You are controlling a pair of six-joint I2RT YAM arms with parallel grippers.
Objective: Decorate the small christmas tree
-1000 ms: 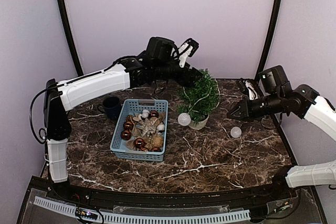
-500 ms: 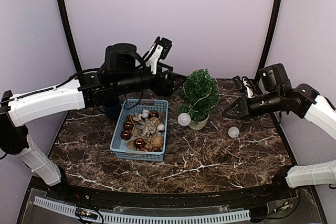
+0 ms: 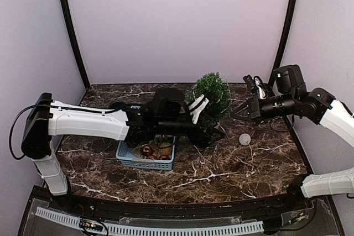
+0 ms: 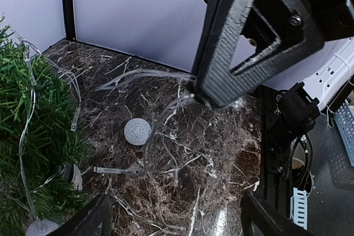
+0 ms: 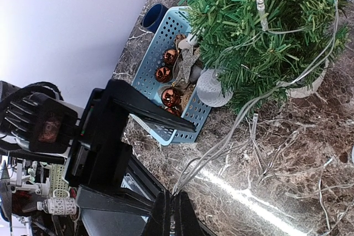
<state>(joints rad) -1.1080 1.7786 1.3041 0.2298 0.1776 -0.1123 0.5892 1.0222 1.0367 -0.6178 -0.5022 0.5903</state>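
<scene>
The small christmas tree (image 3: 213,93) stands in its white pot (image 5: 308,89) at the back middle of the marble table. A clear string of lights (image 5: 243,115) is draped over it and trails onto the table (image 4: 160,115). My right gripper (image 3: 237,112) is shut on that string (image 5: 176,205), just right of the tree. My left arm reaches low across the blue basket (image 3: 145,161). Its gripper (image 3: 214,132) is open at the tree's foot, with only table and loose wire between the fingers (image 4: 176,226). A white ball (image 5: 213,89) hangs on the tree's lower branches.
The basket (image 5: 178,53) holds copper baubles (image 5: 170,96) and other ornaments. Another white ball (image 3: 244,139) lies loose on the table right of the tree. A dark blue cup (image 5: 154,16) stands left of the basket, by its back left corner. Black frame posts rise at both back corners.
My left arm has swung from high behind the basket down across it to the tree's foot, its jaws spreading wider. The right gripper has drifted slightly up, still shut on the string.
</scene>
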